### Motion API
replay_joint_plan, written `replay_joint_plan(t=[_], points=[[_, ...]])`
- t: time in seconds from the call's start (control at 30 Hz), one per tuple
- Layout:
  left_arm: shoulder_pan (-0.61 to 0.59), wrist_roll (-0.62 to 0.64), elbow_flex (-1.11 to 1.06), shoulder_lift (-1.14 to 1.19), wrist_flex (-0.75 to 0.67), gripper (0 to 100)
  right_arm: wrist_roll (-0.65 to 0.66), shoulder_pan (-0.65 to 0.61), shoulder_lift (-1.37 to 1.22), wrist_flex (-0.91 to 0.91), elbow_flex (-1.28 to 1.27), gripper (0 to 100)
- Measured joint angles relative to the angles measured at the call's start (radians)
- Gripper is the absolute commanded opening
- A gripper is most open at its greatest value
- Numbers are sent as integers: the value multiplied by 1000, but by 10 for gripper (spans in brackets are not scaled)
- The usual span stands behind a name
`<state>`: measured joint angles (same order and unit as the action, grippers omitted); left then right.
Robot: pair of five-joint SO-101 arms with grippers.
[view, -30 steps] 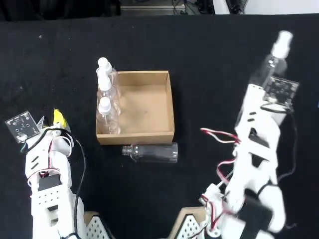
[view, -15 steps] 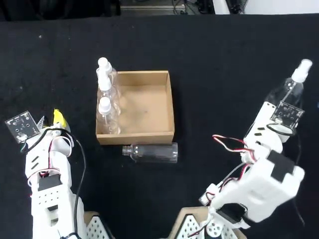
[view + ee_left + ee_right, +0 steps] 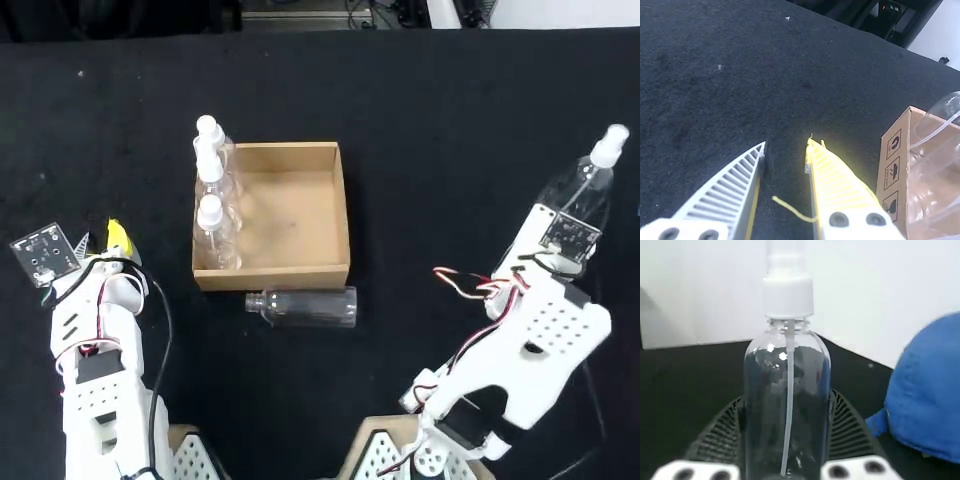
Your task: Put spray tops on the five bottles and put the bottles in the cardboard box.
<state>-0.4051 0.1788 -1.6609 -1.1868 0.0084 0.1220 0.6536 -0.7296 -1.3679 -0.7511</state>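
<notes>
My right gripper (image 3: 578, 205) is shut on a clear bottle (image 3: 585, 183) with a white spray top (image 3: 609, 145), held at the table's far right. In the right wrist view the same bottle (image 3: 786, 405) stands between the black fingers (image 3: 720, 432), spray top (image 3: 788, 295) on. The cardboard box (image 3: 340, 215) sits mid-table with three spray-topped bottles (image 3: 214, 215) along its left wall. A clear bottle without a top (image 3: 305, 307) lies on its side just in front of the box. My left gripper (image 3: 785, 152) is open over bare black cloth, left of the box (image 3: 896, 165).
A blue rounded object (image 3: 927, 395) sits close beside the held bottle in the right wrist view. The black tablecloth (image 3: 430, 120) is bare behind and to the right of the box. The arm bases stand at the table's front edge.
The right arm swung the held bottle rightward and nearer, from the upper right toward the table's right edge. The left arm, the box and the lying bottle stayed put.
</notes>
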Motion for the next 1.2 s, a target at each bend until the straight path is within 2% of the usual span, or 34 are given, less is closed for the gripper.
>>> replay_joint_plan(t=[0.47,0.7,1.1,1.2], points=[[0,0,-2,0,0,116,-2,2,-83,-17,66,15],[0,0,-2,0,0,116,-2,0,-106,-25,74,158],[0,0,-2,0,0,116,-2,0,-109,-25,75,161],[0,0,-2,0,0,116,-2,-3,-109,-25,75,211]])
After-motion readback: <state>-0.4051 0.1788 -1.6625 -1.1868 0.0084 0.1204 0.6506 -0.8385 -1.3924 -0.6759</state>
